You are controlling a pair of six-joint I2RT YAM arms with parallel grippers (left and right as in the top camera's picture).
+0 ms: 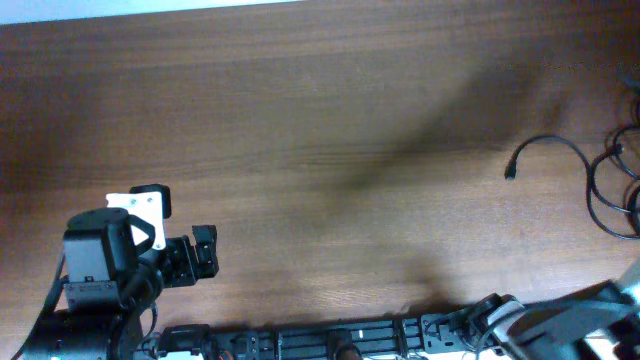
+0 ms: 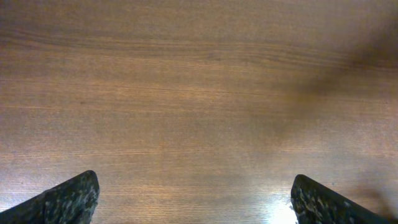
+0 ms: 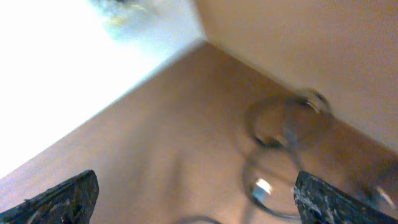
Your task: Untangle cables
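The cables (image 1: 590, 190) are thin black cords looped together at the table's far right edge. One loose end with a small plug (image 1: 511, 173) reaches left onto the wood. In the right wrist view they show as blurred dark loops (image 3: 254, 127) with a bright connector (image 3: 261, 185), ahead of my right gripper (image 3: 196, 190). That gripper is open and empty. My left gripper (image 1: 207, 252) is at the lower left, far from the cables. It is open over bare wood (image 2: 196, 190) and empty.
The brown wooden table (image 1: 320, 120) fills the view. My right arm (image 1: 570, 322) is a blurred shape at the lower right, and its fingers do not show in the overhead view. The arms' base rail (image 1: 330, 340) runs along the front edge.
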